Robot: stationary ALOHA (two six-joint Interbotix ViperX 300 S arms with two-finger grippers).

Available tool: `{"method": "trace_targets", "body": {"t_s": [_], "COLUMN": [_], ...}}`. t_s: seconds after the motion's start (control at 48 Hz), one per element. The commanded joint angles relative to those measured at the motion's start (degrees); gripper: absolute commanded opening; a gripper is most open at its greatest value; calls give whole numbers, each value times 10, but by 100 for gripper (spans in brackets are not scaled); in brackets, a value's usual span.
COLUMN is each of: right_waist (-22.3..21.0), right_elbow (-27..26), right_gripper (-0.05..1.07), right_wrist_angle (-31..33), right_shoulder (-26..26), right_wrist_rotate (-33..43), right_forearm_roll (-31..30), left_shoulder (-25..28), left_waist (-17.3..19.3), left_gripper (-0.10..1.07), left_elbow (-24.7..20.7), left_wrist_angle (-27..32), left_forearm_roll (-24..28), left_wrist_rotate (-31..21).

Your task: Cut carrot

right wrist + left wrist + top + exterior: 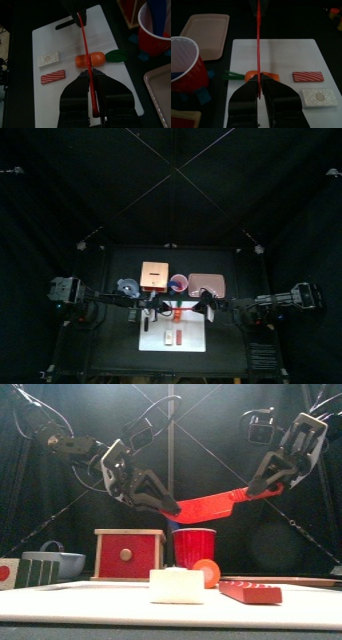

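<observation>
Nearest the table's front edge, on the white cutting board (73,37), sit a pale foam-like block (177,585) and a red-and-white striped slab (250,591), side by side close to the front edge of the board. Just behind them, about mid-board and toward one long edge, lies the carrot (90,59), a short bright orange piece with a green leaf end poking off over that edge. Nothing is touching it.

Above it hangs a red knife (211,506), and both arms have hold of it. The left gripper (259,87) has its fingers pressed together on one end, the right gripper (92,82) pinches the other, and the blade runs between them, well clear of the board and lined up roughly over the carrot.

Farther back stand a red cup (195,544), a red box with a wooden frame (128,553) and a pinkish tray (206,32) off the board's far corner.

My worry is the descent. With two arms sharing one thin blade, any mismatch in how they lower it could twist or bow it, or pull it out of one grip. The carrot is round and loose, so a blade landing off-centre could roll it or shoot it off the board edge instead of cutting. Drifting sideways, the blade could also clip the striped slab.
</observation>
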Motion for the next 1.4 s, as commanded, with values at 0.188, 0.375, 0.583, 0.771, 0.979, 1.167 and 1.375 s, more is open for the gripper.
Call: {"method": "trace_targets", "body": {"t_s": [0.188, 0.375, 0.583, 0.771, 0.979, 1.167, 1.375], "right_waist": [11, 12, 8, 10, 8, 11, 16], "right_elbow": [-6, -14, -18, -25, -37, -42, -49], "right_gripper": [31, 28, 22, 22, 22, 22, 22], "right_wrist_angle": [19, 46, 55, 56, 59, 58, 57], "right_shoulder": [36, 52, 71, 99, 135, 149, 149], "right_wrist_rotate": [4, 4, 4, 4, 3, 3, 3], "right_forearm_roll": [40, 54, 54, 62, 59, 62, 64], "left_shoulder": [19, 37, 51, 55, 59, 64, 69], "left_waist": [2, 3, 3, 4, 6, 7, 6], "left_gripper": [43, 43, 43, 43, 43, 43, 43], "left_elbow": [-4, -4, -5, -3, 4, 4, 4], "left_wrist_angle": [-41, -55, -57, -57, -57, -57, -55], "left_forearm_roll": [29, 38, 37, 36, 36, 36, 33], "left_wrist_rotate": [-1, -1, -1, -1, -1, -1, -1]}}
